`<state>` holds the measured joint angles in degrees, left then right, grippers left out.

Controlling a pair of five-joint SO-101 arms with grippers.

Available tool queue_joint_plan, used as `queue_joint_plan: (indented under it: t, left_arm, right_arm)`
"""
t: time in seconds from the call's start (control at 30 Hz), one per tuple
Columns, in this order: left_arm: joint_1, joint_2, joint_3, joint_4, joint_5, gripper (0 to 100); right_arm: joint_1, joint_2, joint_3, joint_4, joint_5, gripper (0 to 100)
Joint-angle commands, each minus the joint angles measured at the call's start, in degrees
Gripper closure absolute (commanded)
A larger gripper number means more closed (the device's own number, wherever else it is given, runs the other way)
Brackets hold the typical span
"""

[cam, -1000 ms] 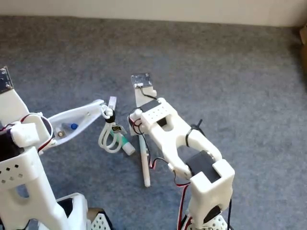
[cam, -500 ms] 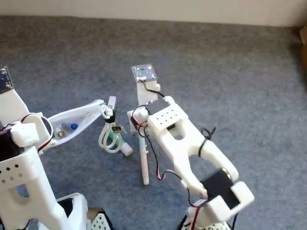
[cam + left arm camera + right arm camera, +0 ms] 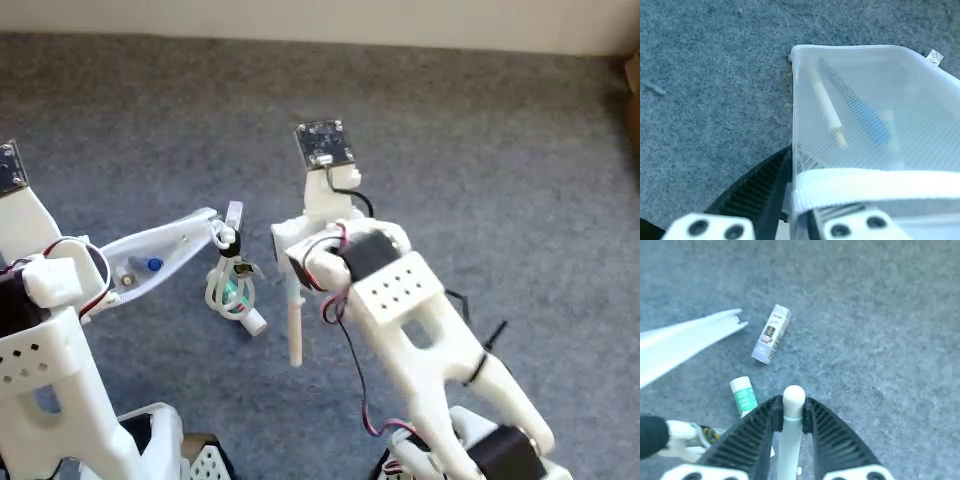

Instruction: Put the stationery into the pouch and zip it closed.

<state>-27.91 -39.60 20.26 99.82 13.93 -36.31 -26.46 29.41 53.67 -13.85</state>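
Grey, carpet-like felt is spread over the desk [image 3: 520, 150]. Nearest, the left end effector [image 3: 792, 192] is clenched on the rim of the mesh pouch [image 3: 165, 250], which is held raised, with a pale stick [image 3: 827, 112] and a blue item [image 3: 867, 122] seen inside. Just beyond, the right end effector [image 3: 792, 415] is closed on a white pen [image 3: 294, 325], gripped near one end. For this step, the pen is best tilted so that its tip is led into the pouch mouth, and let go only once most of it is inside. A green-and-white tube [image 3: 743, 395] and a small printed block [image 3: 771, 333] are left lying beside the pouch. Farther off, the felt is bounded by a pale wall [image 3: 300, 20].
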Motion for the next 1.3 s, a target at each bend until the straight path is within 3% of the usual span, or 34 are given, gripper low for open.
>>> queue_joint_plan:
  t: [0.0,0.2,0.7,0.9,1.1,1.27]
  left_arm:
    - [0.48,1.63,1.27,-0.62,0.26,99]
    - [0.48,1.63,1.27,-0.62,0.26,99]
    - [0.48,1.63,1.27,-0.62,0.26,99]
    - [0.48,1.63,1.27,-0.62,0.26,99]
    - [0.48,1.63,1.27,-0.62,0.26,99]
    - [0.48,1.63,1.27,-0.62,0.26,99]
  right_arm:
    - [0.31,-7.52,0.04,0.13,0.62,99.1]
    - [-0.04,-16.13,2.07,0.13,0.62,99.1]
    - [-12.62,-36.53,6.02,-0.22,0.7,99.1]
    - [-16.66,-40.84,6.29,-7.08,0.7,99.1]
    - [-20.88,-43.82,6.37,-12.53,10.99,99.1]
    - [-24.04,-45.32,6.37,-18.77,13.27,99.1]
